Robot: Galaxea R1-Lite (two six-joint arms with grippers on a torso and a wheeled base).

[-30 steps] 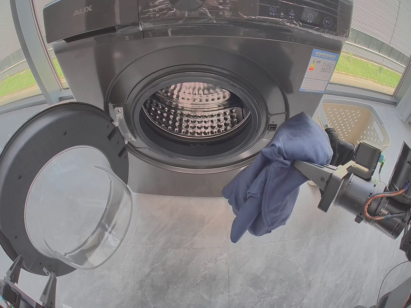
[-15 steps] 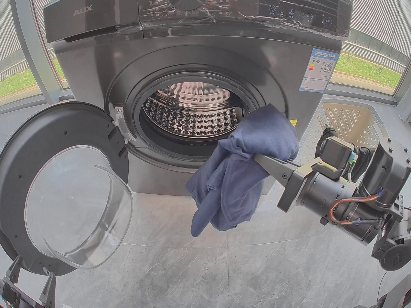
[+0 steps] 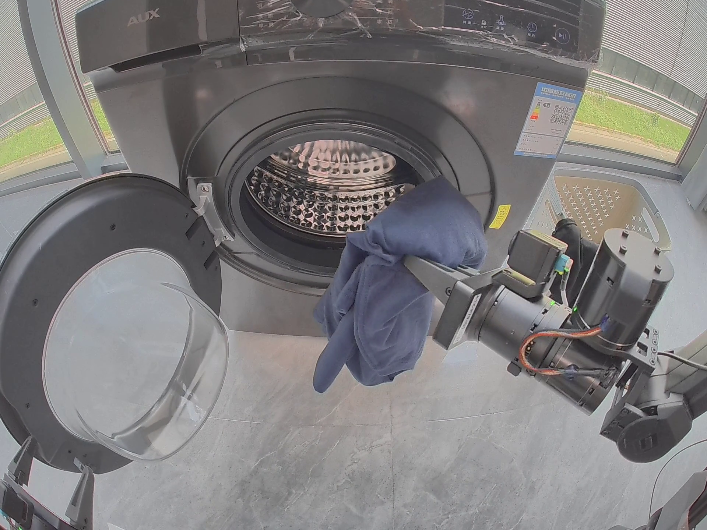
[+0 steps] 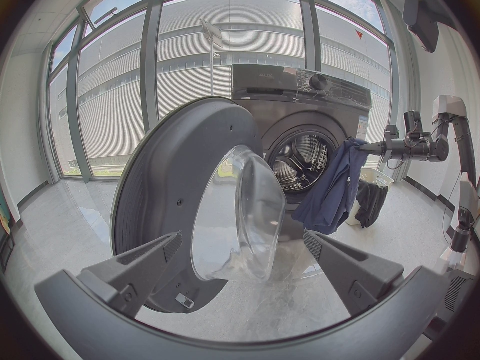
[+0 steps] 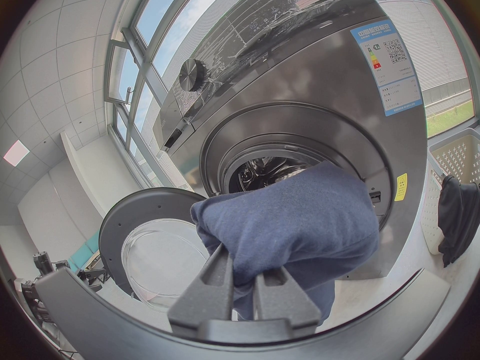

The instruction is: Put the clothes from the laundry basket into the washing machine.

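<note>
Navy garment (image 3: 390, 288) hung at centre of the head view, pinched in the closed right end effector (image 3: 416, 268), in front of the lower right rim of the washing machine (image 3: 162, 119) opening, with the drum (image 3: 331, 185) behind. Door (image 3: 66, 274) stood wide open at left. Laundry basket (image 3: 611, 204) sat at right edge, dark cloth (image 5: 457, 216) over its rim. Left end effector (image 4: 242, 237) was spread open and empty, lower left.

Pinches a navy garment (image 5: 290, 216) in the right claw (image 5: 246, 271), bunched before the washing machine's (image 5: 310, 86) open drum mouth, with door (image 5: 130, 211) swung wide; beside it, black garment (image 5: 457, 216) draped over the laundry basket's (image 5: 450, 161) rim.
</note>
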